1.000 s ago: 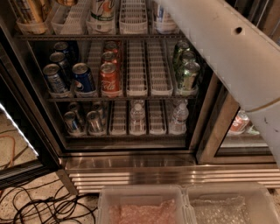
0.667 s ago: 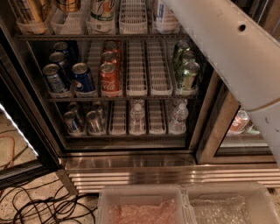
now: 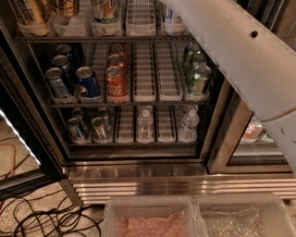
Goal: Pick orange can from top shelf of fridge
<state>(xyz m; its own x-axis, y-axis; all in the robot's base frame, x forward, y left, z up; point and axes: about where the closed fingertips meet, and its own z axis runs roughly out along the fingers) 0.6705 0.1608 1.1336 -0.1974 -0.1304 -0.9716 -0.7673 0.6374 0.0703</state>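
Nearest us, along the bottom edge, two clear plastic tubs (image 3: 149, 204) sit side by side, and black cables (image 3: 42, 217) lie tangled on the floor at lower left. Behind them runs the ribbed steel base of the fridge (image 3: 138, 178), its door open. The white arm (image 3: 240, 51) crosses the upper right of the frame and runs out past the top edge. The gripper's jaws are closed.

Little has changed over the last second. The arm's upper end has crept slightly toward the left along the top edge, and every can but the orange one stands where it stood. Deeper in, the red cola can (image 3: 115, 83) is on the middle rack. Farthest back, the top shelf (image 3: 138, 39) carries the 7UP can (image 3: 105, 10). Left of it, in the upper left of the frame, is what we take to be the orange can (image 3: 65, 6), cut off by the top edge and held in the gripper. We judge the reach is over and the can already taken.
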